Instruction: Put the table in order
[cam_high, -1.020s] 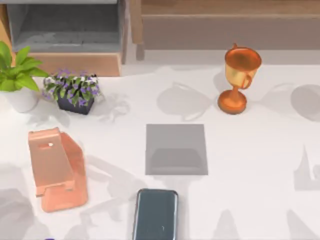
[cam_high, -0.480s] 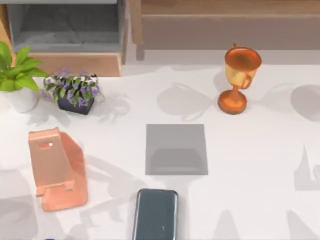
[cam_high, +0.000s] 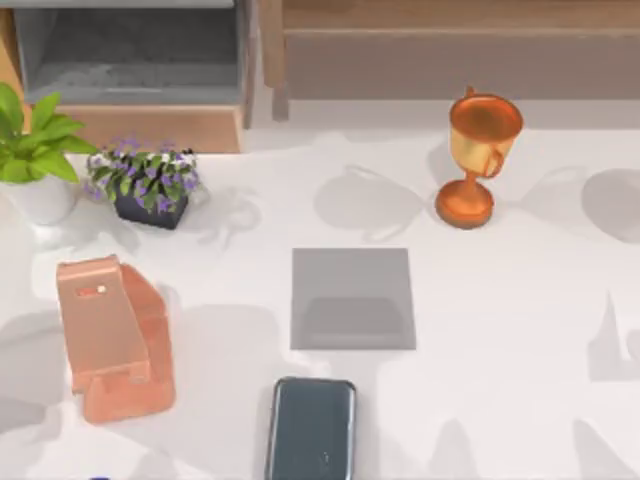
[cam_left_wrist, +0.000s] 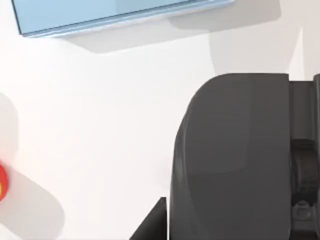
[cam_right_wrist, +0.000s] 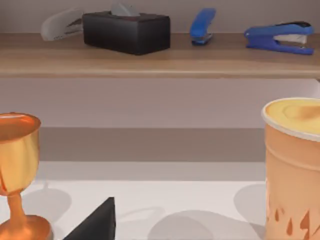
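The white marbled tabletop (cam_high: 520, 330) spreads below a wooden shelf unit (cam_high: 150, 110), carrying a phone (cam_high: 311, 428), a pink stand (cam_high: 112, 335), a grey mat (cam_high: 352, 298) and a trophy (cam_high: 478, 160) — all well apart. Whether either arm's jaws are released or clenched cannot be told. Likely best: approach the phone squarely, then lift slowly — it lies flat.
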